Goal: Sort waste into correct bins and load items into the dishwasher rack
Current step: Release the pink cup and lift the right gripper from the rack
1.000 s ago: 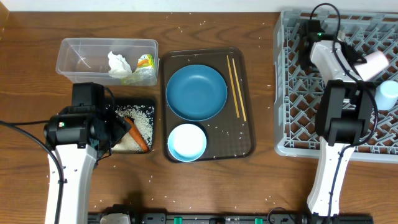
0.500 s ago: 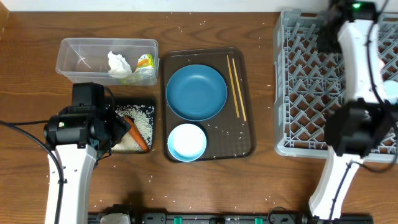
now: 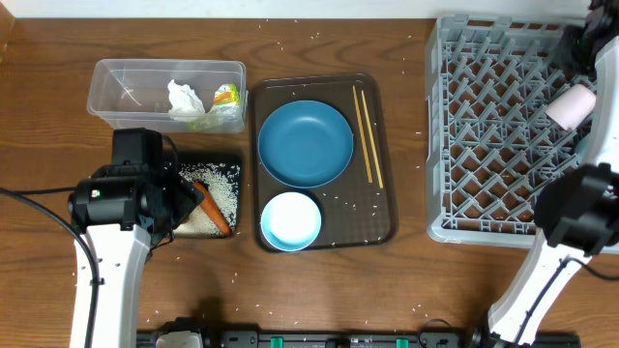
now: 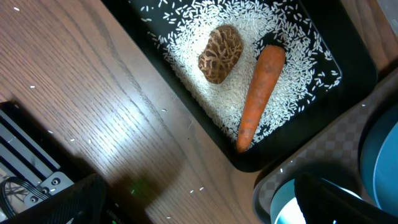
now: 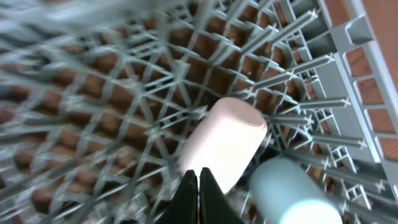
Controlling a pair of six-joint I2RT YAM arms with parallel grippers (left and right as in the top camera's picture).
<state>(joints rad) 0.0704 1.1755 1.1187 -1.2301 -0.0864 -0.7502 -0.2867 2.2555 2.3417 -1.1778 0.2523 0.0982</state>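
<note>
The orange carrot (image 4: 261, 93) and the brown food lump (image 4: 221, 53) lie on loose rice (image 4: 249, 34) in the black tray (image 4: 357, 65). My left gripper (image 4: 199, 210) hangs open and empty over the wood beside that tray. The tissue (image 3: 184, 99) and the snack wrapper (image 3: 225, 97) are in the clear tub (image 3: 116, 92). The dark blue plate (image 3: 305, 143), the bowl (image 3: 290, 220) and the chopsticks (image 3: 368, 135) rest on the brown serving tray. The white cup (image 5: 227, 140) and the light blue cup (image 5: 292, 193) lie in the grey rack (image 3: 493, 126). My right gripper (image 5: 199, 173) is shut and empty just above the white cup.
The brown serving tray (image 3: 377, 217) sits between the bins and the rack. Rice grains are scattered over the wooden table (image 3: 319, 290). My right arm stands along the rack's right edge (image 3: 580, 213), and my left arm covers the black tray's left side (image 3: 126, 193).
My right arm swung from over the rack's right half out to its far right edge, and its jaws closed on nothing. The left arm has not moved.
</note>
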